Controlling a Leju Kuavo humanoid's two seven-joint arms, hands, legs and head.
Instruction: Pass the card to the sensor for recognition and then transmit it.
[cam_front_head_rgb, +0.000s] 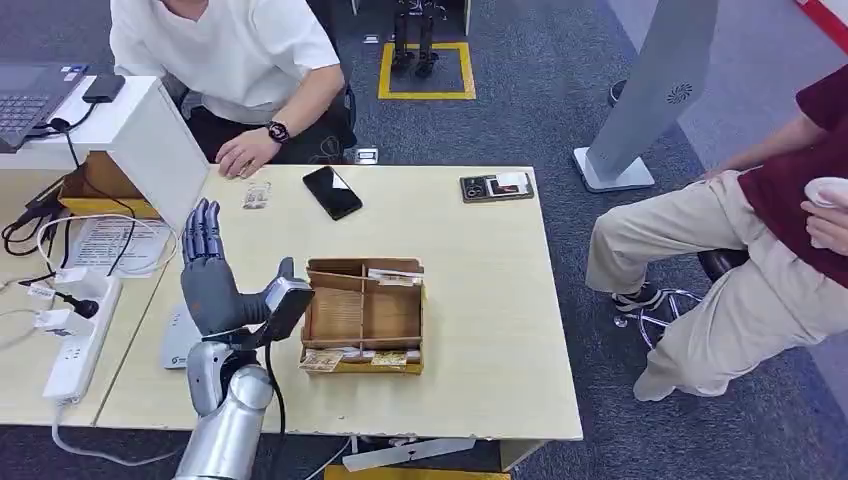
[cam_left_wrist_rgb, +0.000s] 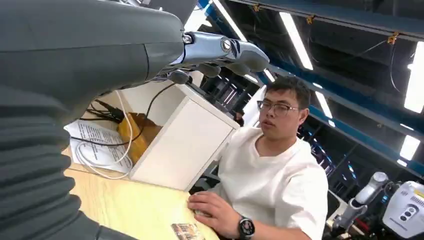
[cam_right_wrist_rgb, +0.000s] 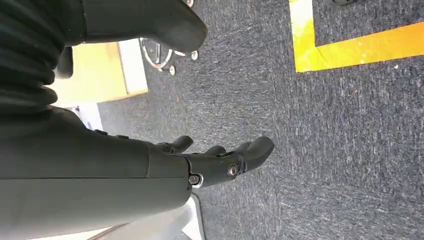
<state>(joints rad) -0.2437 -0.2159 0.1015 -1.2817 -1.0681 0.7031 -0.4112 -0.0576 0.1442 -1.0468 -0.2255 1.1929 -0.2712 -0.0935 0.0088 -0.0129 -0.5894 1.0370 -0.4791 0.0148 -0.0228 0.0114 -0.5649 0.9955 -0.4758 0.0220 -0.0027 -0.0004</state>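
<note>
Head view: the left hand (cam_front_head_rgb: 212, 275) is raised above the pale wooden table (cam_front_head_rgb: 480, 300), fingers straight and apart, holding nothing. The cards (cam_front_head_rgb: 352, 359) lie in the near slot of the open wooden compartment box (cam_front_head_rgb: 365, 315) just right of the hand, their long axis running left-right. The white sensor pad (cam_front_head_rgb: 180, 338) sits near-left of the hand, so the left arm is clearly nearer.

Left wrist view: the fingers (cam_left_wrist_rgb: 220, 50) are extended above the table.

Right wrist view: the right hand (cam_right_wrist_rgb: 220, 162) hangs over grey carpet, fingers loosely apart, empty.

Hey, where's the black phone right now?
In the head view the phone lies flat on the table's far side, between a small card near the person's hand and a tray.
</note>
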